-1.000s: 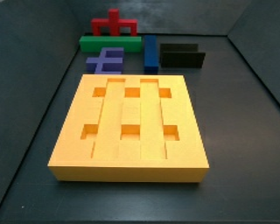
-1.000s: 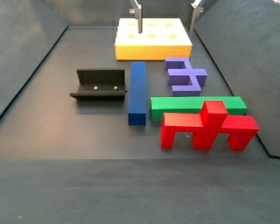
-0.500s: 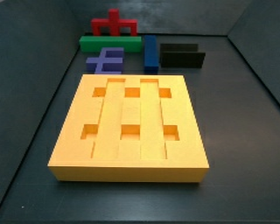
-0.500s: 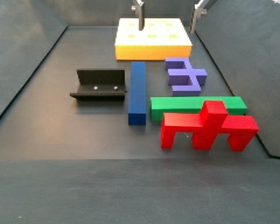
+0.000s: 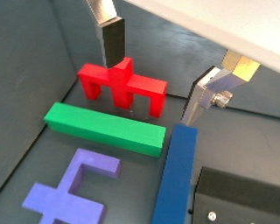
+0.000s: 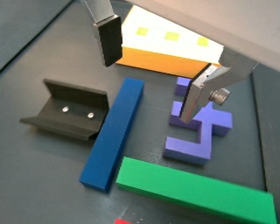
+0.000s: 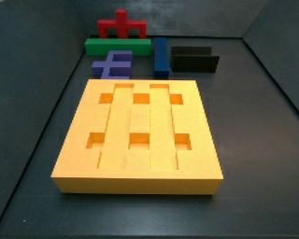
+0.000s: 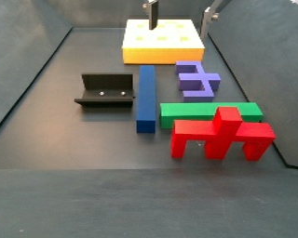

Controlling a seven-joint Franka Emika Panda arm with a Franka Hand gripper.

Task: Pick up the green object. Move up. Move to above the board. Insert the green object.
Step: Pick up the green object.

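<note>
The green object (image 8: pixel 209 115) is a long green bar lying on the floor between the red cross-shaped piece (image 8: pixel 223 135) and the purple piece (image 8: pixel 196 79). It also shows in a side view (image 7: pixel 115 44) and in both wrist views (image 5: pixel 108 128) (image 6: pixel 195 188). The board (image 7: pixel 139 133) is the big orange-yellow slab with six square holes; it also shows in a side view (image 8: pixel 164 39) and a wrist view (image 6: pixel 166 48). My gripper (image 8: pixel 179 13) hangs open and empty high over the loose pieces, well apart from the green bar. Its fingers (image 5: pixel 112 39) (image 6: pixel 108 42) hold nothing.
A blue bar (image 8: pixel 145 96) lies beside the green bar's end, running towards the board. The dark fixture (image 8: pixel 104 90) stands on the far side of the blue bar from the purple piece. Grey walls enclose the floor.
My gripper has turned somewhat on the spot, high over the loose pieces. Nothing else has moved.
</note>
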